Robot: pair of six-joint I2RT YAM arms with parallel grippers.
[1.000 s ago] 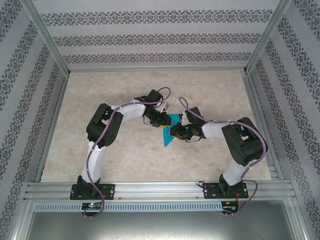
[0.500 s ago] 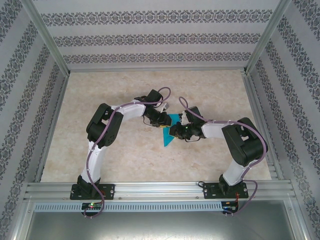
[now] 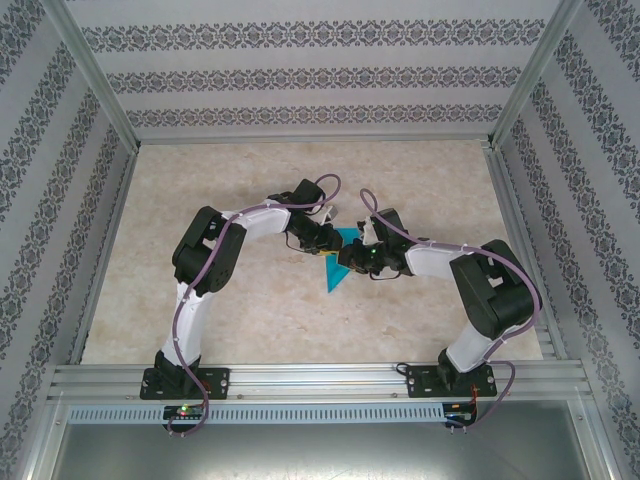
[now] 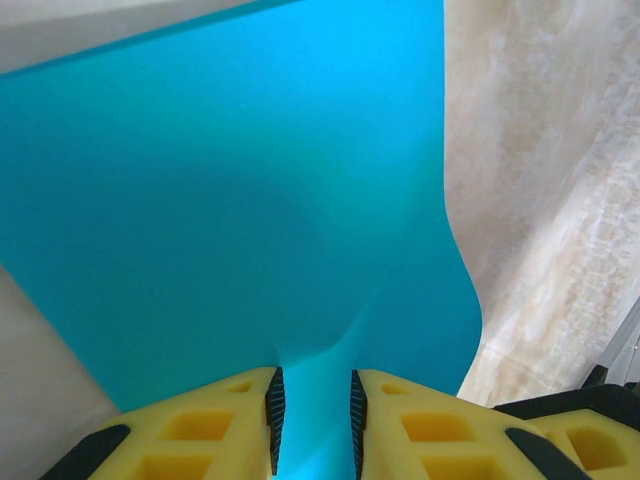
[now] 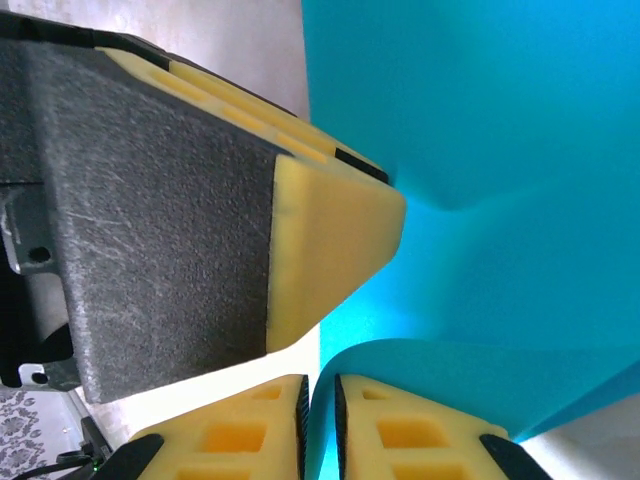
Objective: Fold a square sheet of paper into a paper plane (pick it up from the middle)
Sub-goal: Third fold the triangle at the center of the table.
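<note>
One teal-blue sheet of paper [image 4: 230,200] — plain, smooth, bowed into a soft curve, one pointed corner aimed at the near edge — is held over the table's middle. The left gripper [image 4: 312,385] presses down on the sheet; the right gripper [image 5: 322,395] pinches an edge just beside it. Below lies a beige marbled tabletop [image 3: 200,200], enclosed by patterned wallpaper walls [image 3: 300,75] and aluminium rails [image 3: 320,378].

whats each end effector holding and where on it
Both are on the teal paper sheet: left end effector pressing on its surface, right end effector pinching a curled edge.
</note>
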